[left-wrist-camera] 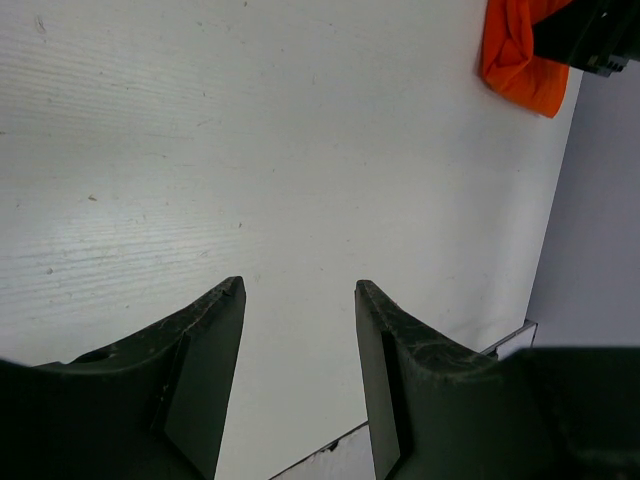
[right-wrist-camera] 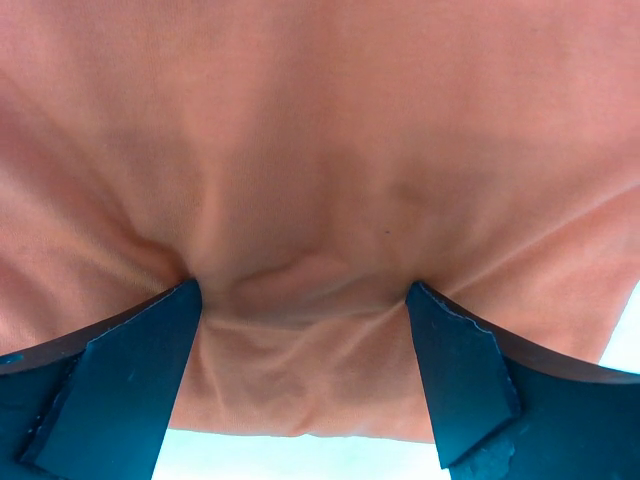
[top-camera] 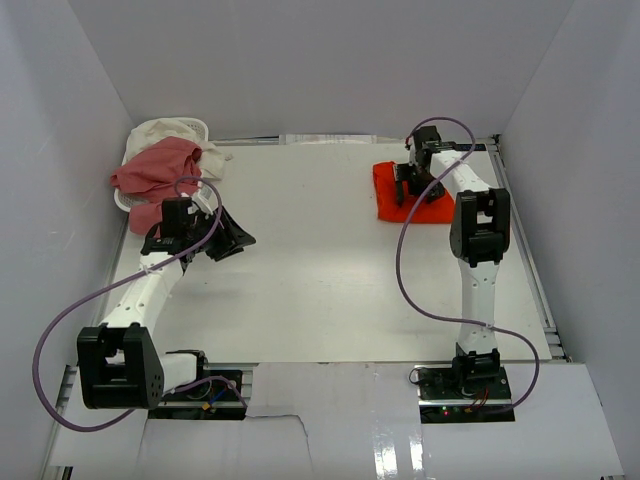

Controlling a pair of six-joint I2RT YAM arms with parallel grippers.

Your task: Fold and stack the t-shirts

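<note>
Now the bright orange-red fabric t-shirt [right-wrist-camera: 320,150], a compact square, puckers between the right gripper's [right-wrist-camera: 305,290] wide-open jaws; the left gripper [left-wrist-camera: 300,285] hangs half-open, empty.

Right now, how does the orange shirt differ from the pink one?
The orange shirt lies as a flat, compact square on the table at far right; the pink shirt is a crumpled heap spilling over the basket at far left. The right claw presses open onto the orange shirt; the pink shirt is untouched, the left claw open above the table nearby. Both are plain fabric.
</note>
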